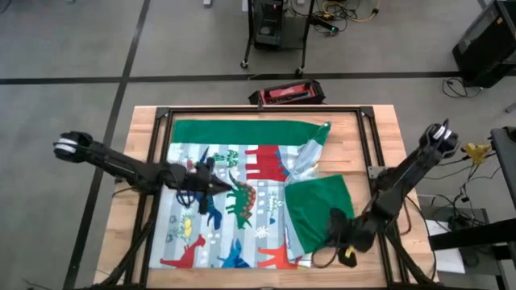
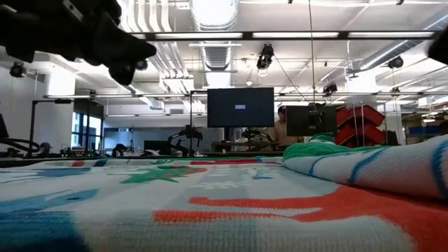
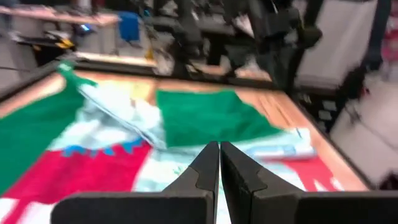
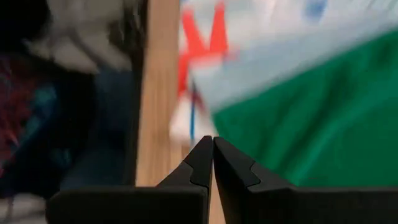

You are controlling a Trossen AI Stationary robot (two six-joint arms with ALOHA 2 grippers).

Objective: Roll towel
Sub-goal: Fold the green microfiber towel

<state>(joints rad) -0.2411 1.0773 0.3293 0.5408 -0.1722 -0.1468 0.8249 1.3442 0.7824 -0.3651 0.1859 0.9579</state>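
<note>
The towel [image 1: 234,201] lies spread on the wooden table, dinosaur print up. Its right part is folded over toward the middle, so the green back [image 1: 318,205] shows, and a green band [image 1: 242,130] runs along its far edge. My left gripper [image 1: 219,184] is shut and empty above the towel's middle; it also shows in the left wrist view [image 3: 219,150] and, raised, in the low view [image 2: 129,59]. My right gripper [image 1: 334,229] is shut and empty above the folded flap's near right corner, by the towel's edge [image 4: 205,87].
A black metal frame [image 1: 367,137] runs around the towel on the table. A red and black tool [image 1: 286,93] lies beyond the far edge. Bare wood [image 1: 387,137] shows to the right of the towel. In the low view the folded part makes a raised ridge [image 2: 364,164].
</note>
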